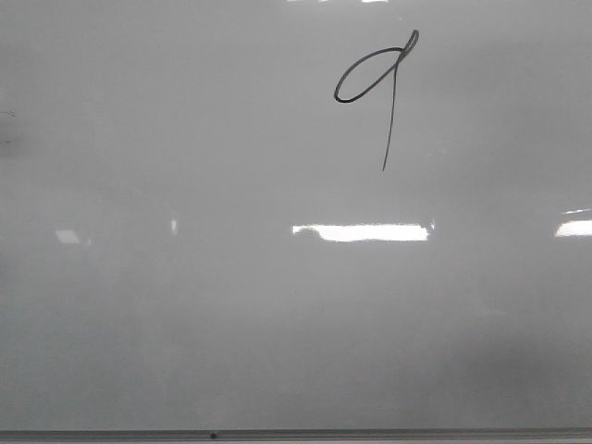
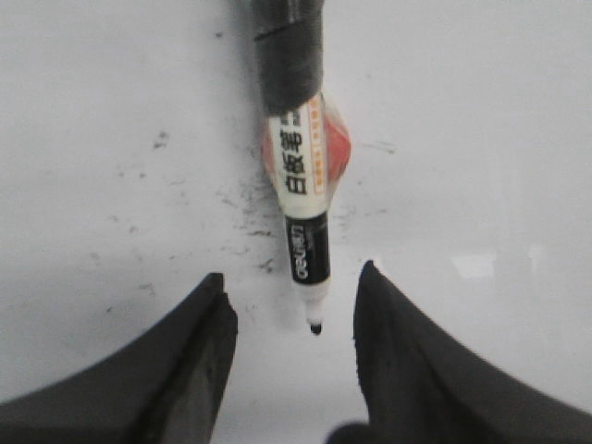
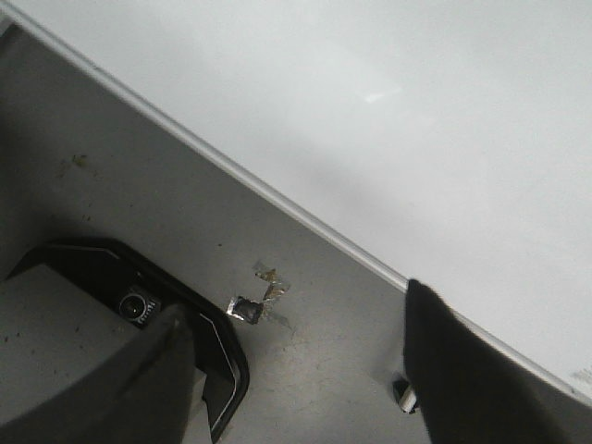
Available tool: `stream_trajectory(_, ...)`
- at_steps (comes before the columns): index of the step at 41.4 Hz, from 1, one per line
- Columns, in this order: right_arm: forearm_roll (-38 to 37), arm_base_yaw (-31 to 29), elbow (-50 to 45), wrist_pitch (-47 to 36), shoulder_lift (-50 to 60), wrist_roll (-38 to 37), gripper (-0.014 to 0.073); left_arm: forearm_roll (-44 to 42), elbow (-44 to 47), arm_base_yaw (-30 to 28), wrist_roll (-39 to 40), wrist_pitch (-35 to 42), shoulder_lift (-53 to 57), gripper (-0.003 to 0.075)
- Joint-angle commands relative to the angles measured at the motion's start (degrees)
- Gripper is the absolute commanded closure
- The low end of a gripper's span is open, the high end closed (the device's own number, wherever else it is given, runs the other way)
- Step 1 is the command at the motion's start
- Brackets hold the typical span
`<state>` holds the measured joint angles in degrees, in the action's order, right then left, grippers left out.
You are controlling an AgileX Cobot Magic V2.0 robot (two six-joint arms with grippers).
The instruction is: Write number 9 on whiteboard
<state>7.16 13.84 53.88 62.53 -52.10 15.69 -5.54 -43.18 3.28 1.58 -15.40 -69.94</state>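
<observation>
Number 9 [image 1: 375,79] up top of whiteboard [image 1: 185,324], lots bare below.

Marker pen [image 2: 298,176], uncapped, black tip showing, white label with printed characters. Grey tabletop [image 3: 139,213] scuffed; small scrap of dark tape [image 3: 246,310] stuck beside a crumpled clear bit.

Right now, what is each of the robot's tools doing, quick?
Left tool: open, its fingers apart on either side of a marker, not touching it.
Right tool: open, holding nothing.
</observation>
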Motion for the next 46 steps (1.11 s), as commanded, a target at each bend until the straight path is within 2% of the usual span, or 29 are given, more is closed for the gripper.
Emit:
stream_trajectory(1, -2.7, -0.2, 1.1, -2.7, 3.8, -6.6, 0.0086, -0.7, -3.3, 1.3, 0.1, -5.6, 6.6, 0.0414)
stream_trajectory(9, -3.5, -0.2, -2.9, -5.7, 12.6, -10.3, 0.0086, -0.6, -5.4, 7.1, -1.0, -17.9, 17.3, 0.0414)
stream_trajectory(20, -7.5, -0.2, -7.1, -4.8, 22.6, -14.7, 0.0086, 0.3, -5.3, 16.7, -1.2, -27.8, 27.2, 0.0416)
stream_trajectory(25, -11.2, -0.2, -7.9, -3.6, 25.5, -19.2, 0.0086, 1.7, -5.3, 18.5, -1.2, -28.7, 29.5, 0.0416)
stream_trajectory(36, -11.3, -0.2, -9.8, -3.2, 26.3, -19.3, 0.0093, 1.9, -5.3, 18.7, -1.2, -27.7, 29.7, 0.0431)
stream_trajectory(40, -11.3, -0.2, -10.3, -3.0, 26.3, -18.2, 0.018, 1.9, -5.3, 18.7, -1.2, -27.6, 29.6, 0.0498)
stream_trajectory(46, -11.3, -0.2, -10.3, -3.0, 26.3, -17.8, 0.0416, 1.9, -5.3, 18.7, -1.2, -27.3, 29.6, 0.0627)
